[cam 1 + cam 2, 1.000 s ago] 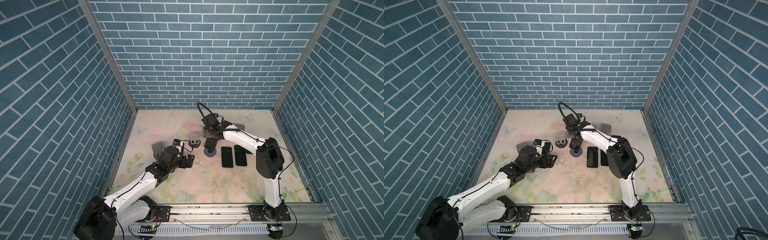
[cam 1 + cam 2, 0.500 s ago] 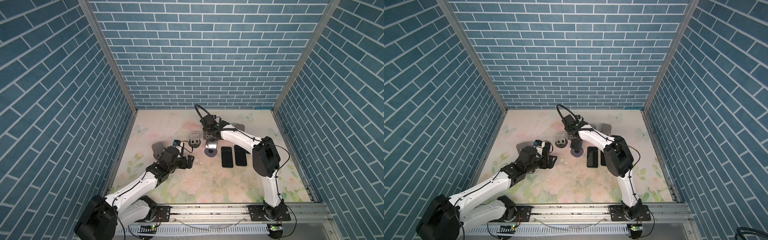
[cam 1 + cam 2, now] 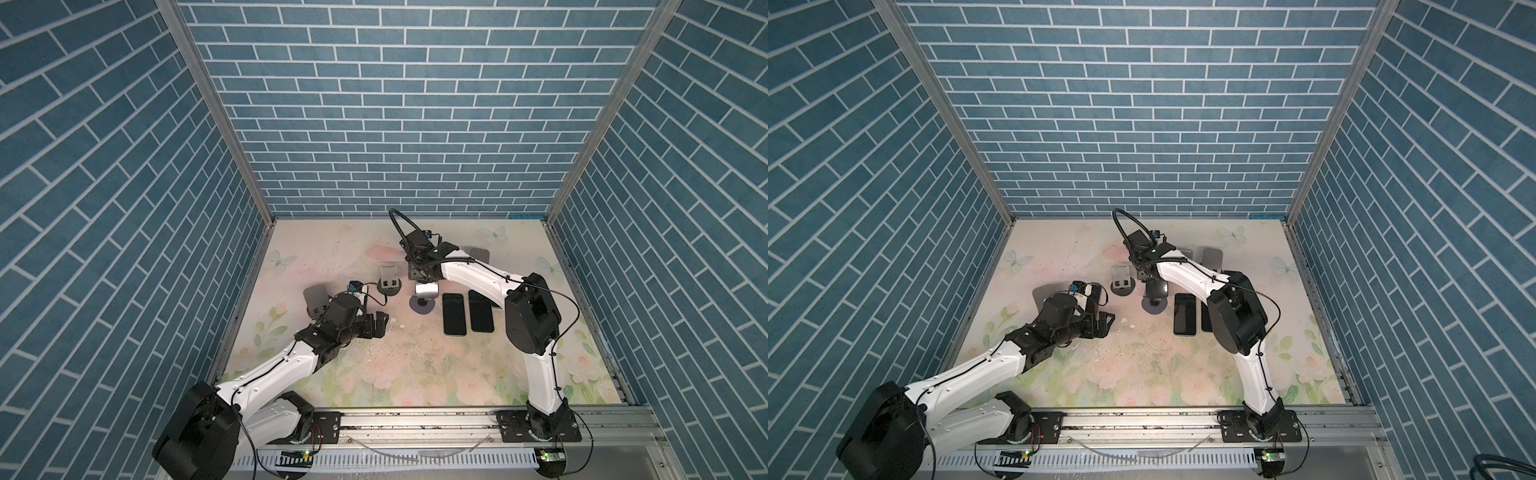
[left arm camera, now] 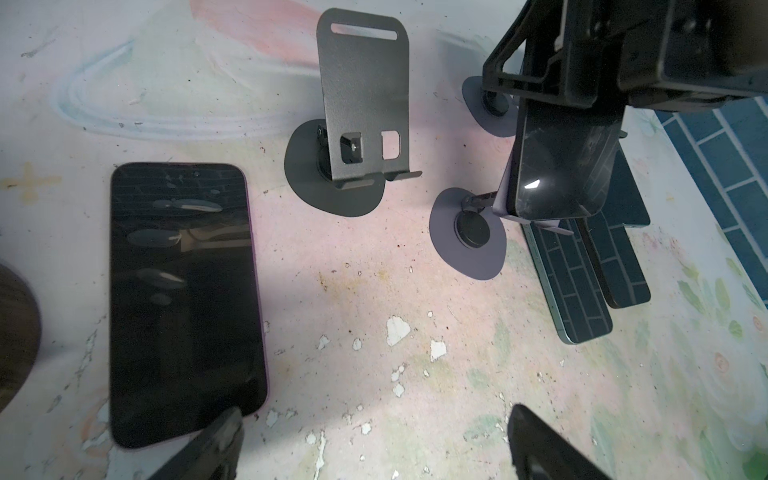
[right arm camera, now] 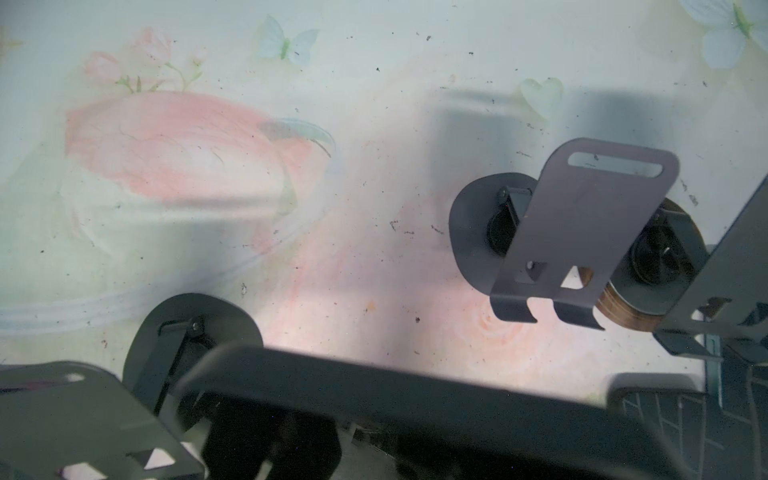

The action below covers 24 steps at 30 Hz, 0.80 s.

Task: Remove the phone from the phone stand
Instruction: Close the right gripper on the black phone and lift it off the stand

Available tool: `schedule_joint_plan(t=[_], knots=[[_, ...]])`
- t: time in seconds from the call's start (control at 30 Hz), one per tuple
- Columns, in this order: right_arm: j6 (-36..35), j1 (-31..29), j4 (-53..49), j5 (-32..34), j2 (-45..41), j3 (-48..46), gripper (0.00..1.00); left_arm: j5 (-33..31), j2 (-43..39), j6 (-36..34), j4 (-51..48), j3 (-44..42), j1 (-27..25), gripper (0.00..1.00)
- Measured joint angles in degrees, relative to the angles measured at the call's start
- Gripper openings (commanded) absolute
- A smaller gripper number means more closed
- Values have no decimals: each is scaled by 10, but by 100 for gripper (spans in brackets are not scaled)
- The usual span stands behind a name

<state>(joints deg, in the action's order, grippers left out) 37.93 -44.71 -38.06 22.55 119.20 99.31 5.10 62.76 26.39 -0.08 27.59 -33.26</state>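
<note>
The phone (image 3: 426,290) (image 3: 1156,289) leans on a purple-grey phone stand with a round base (image 3: 422,308) (image 3: 1154,309) mid-table. In the left wrist view the phone (image 4: 561,166) is a dark glossy slab on the stand (image 4: 467,235). My right gripper (image 3: 424,276) (image 3: 1152,281) (image 4: 569,104) comes down from above, its jaws straddling the phone's upper end. Whether they press it does not show. In the right wrist view the phone's top edge (image 5: 415,395) is a dark band. My left gripper (image 3: 379,324) (image 3: 1106,324) (image 4: 376,415) hovers open and empty, left of the stand.
An empty grey stand (image 3: 388,280) (image 4: 361,104) stands just left of the phone. One more (image 3: 316,296) is by the left arm and a third (image 3: 480,254) behind the right arm. Three phones (image 3: 453,313) (image 3: 481,311) lie flat to the right. Another flat phone (image 4: 183,299) lies near my left gripper.
My right gripper's jaws have narrowed around the phone's top. The phone shows pale from above where it looked dark a second ago. The left arm has not moved.
</note>
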Motion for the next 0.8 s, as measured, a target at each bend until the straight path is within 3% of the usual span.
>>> schedule_joint_plan(t=[0.8], knots=[[-63, 0, 68, -73, -82, -56, 51, -1, -7, 16, 1, 0, 0, 100]])
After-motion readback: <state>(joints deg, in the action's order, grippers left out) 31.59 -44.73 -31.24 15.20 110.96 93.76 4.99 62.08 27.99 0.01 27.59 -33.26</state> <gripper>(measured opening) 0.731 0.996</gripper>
